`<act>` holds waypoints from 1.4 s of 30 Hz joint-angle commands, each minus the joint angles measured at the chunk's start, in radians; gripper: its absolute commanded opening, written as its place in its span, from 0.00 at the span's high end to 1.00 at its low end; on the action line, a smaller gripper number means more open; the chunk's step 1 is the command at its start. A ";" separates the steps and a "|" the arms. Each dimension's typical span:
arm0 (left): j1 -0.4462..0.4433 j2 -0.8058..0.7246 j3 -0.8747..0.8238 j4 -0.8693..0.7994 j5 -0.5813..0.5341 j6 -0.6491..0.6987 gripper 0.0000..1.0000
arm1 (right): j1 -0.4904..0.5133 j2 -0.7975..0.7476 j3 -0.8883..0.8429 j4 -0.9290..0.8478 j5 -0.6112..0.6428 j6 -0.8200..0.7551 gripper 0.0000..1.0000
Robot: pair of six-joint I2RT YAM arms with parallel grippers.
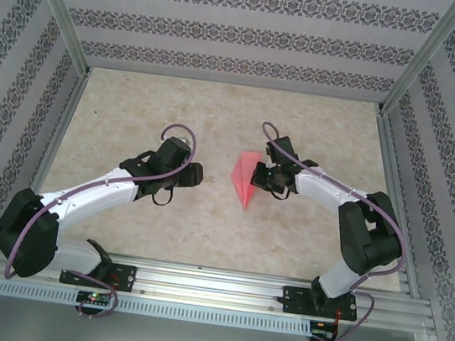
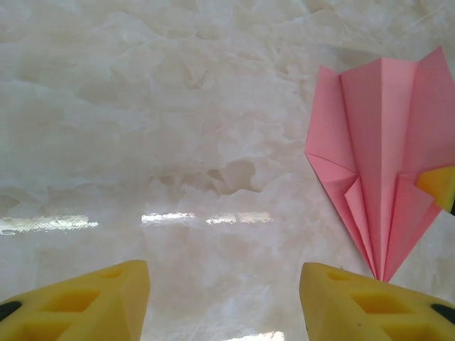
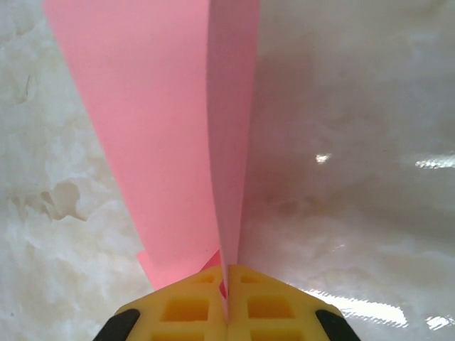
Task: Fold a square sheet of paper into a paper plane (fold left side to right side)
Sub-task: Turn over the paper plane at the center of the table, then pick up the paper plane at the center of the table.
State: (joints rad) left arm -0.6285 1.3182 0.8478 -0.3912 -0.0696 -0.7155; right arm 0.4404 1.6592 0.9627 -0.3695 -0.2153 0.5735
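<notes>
I am reading no text, label, brand, number or sign anywhere here; nothing legible is showing on any surface.
</notes>
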 commanded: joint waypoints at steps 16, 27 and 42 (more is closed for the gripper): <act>0.007 -0.028 0.034 -0.046 -0.062 0.027 0.25 | 0.058 -0.148 0.094 -0.268 0.227 -0.156 0.54; 0.007 -0.062 0.008 -0.064 -0.107 0.011 0.00 | 0.246 0.064 0.296 -0.421 0.390 -0.180 0.32; 0.007 -0.065 -0.002 -0.073 -0.101 0.007 0.00 | 0.264 0.212 0.351 -0.398 0.360 -0.217 0.35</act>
State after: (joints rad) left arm -0.6285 1.2751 0.8494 -0.4370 -0.1486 -0.7082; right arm 0.6895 1.8492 1.2797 -0.7738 0.1307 0.3740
